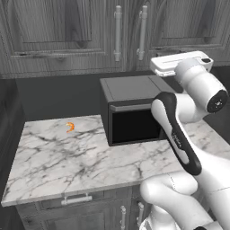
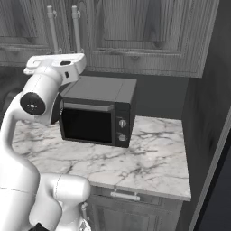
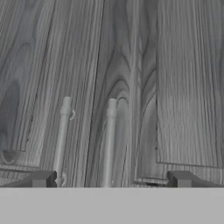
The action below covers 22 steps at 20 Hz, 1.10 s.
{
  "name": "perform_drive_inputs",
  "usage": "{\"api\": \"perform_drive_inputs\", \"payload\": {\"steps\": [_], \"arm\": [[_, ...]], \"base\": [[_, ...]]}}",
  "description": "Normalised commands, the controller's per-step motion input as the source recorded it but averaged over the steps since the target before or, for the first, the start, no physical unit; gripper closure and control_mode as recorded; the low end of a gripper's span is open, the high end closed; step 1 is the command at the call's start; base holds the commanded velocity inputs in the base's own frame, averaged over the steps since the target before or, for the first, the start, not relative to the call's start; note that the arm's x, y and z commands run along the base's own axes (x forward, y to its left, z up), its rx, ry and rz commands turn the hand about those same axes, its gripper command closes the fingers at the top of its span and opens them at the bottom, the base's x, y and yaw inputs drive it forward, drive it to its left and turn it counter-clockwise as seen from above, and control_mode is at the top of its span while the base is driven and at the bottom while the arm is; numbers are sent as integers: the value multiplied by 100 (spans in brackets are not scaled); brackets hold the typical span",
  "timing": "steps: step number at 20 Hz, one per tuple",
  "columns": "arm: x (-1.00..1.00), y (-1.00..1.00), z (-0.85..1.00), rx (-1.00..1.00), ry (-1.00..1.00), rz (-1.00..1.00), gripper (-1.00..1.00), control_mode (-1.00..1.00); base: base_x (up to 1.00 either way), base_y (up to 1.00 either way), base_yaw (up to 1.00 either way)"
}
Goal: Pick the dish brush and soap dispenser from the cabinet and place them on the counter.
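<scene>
Cabinet (image 3: 131,65) ahead of end effector: dark grey wood-grain, matt. Bar handles (image 3: 110,140): silver metal, smooth, satin. Counter (image 1: 81,152) below: white marble w/ grey veins, polished. Microwave (image 2: 97,113): dark, matt casing, glossy door.

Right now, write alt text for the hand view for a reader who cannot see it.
The closed doors of the dark grey wood-grain cabinet face the camera, with two long silver bar handles standing side by side along the seam where the doors meet. The open gripper points at them, its two dark fingertips set wide apart at the bottom, touching nothing.
</scene>
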Motion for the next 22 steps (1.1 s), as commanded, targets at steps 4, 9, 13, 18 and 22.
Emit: {"api": "perform_drive_inputs", "payload": {"steps": [4, 9, 13, 18, 22], "arm": [[18, 0, 0, 1, 0, 0, -100, -100], [24, 0, 0, 0, 0, 0, -100, -100], [22, 3, 0, 0, 0, 0, -100, -100], [24, 7, 0, 0, 0, 0, -100, -100], [27, 5, 0, 0, 0, 0, -100, -100]], "base": [[0, 0, 0], [0, 0, 0], [0, 0, 0], [0, 0, 0], [0, 0, 0]]}}
